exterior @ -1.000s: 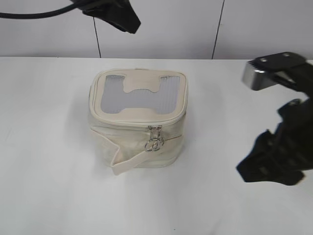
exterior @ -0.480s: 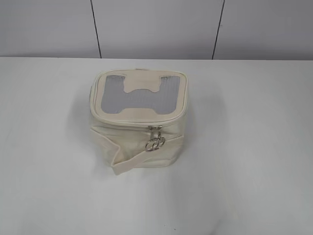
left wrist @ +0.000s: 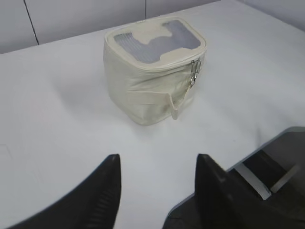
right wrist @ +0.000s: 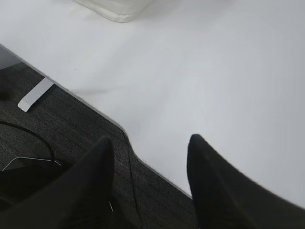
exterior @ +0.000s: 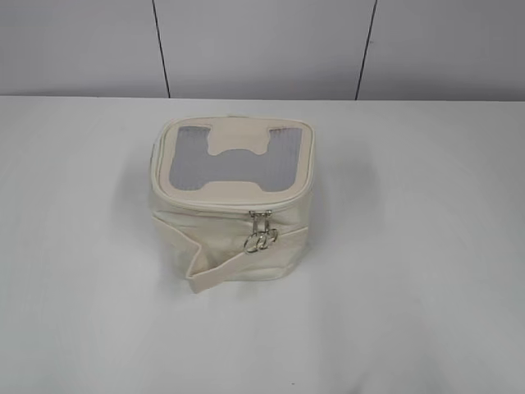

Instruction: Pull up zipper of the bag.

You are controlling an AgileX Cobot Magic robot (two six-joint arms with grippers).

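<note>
The cream-white boxy bag (exterior: pixel 231 205) stands on the white table, cream top with a grey mesh H patch facing up. Its zipper (exterior: pixel 230 207) runs around the lid rim, and two silver ring pulls (exterior: pixel 259 240) hang together on the front face above the flat cream strap (exterior: pixel 215 275). No gripper shows in the exterior view. In the left wrist view the bag (left wrist: pixel 152 71) and its pulls (left wrist: pixel 194 74) lie well ahead of my open, empty left gripper (left wrist: pixel 158 160). My right gripper (right wrist: pixel 150 143) is open and empty over the table's edge; only the bag's bottom corner (right wrist: pixel 114 9) shows there.
The white table (exterior: pixel 410 246) stretches around the bag on all sides. A grey panelled wall (exterior: pixel 262 45) stands behind it. In the right wrist view the table's edge (right wrist: pixel 95 107) borders dark floor with a cable (right wrist: pixel 28 133).
Both arms have left the exterior view: one second ago a gripper hung at the top left and another at the right; since half a second ago neither shows. The bag has not moved.
</note>
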